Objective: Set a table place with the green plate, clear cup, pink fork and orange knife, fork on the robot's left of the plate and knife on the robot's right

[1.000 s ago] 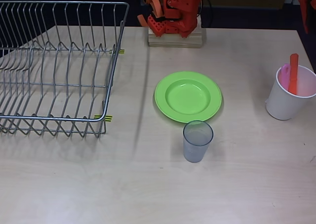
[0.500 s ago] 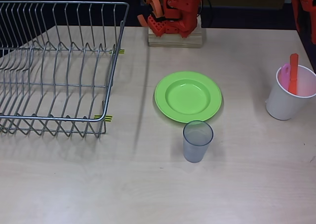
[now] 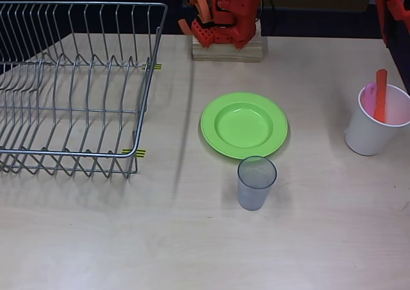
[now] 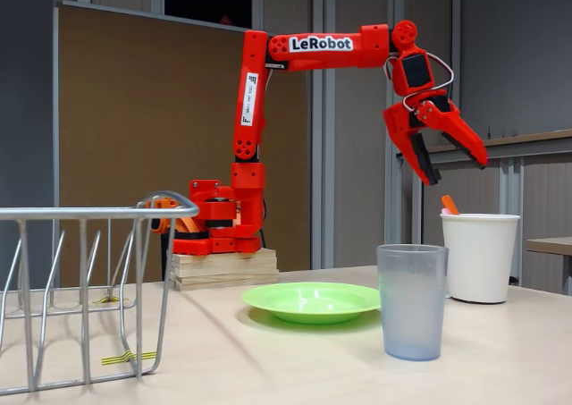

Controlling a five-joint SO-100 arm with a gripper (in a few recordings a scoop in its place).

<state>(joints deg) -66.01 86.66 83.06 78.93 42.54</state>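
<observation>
At the overhead view's top right corner the red arm is creeping further leftward than a second ago; everything on the table (image 3: 192, 251) is staying put. The end effector (image 4: 454, 164) is hanging spread wide, grasping nothing, above the white cup (image 4: 479, 255). The orange knife (image 3: 381, 95) and pink fork (image 3: 369, 93) are standing together in that cup, at 3 o'clock from the green plate (image 3: 244, 125); the clear cup (image 3: 256, 182) is sitting at its 6 o'clock. Descending, the fingers are risking pinching both utensils or tipping the light cup.
</observation>
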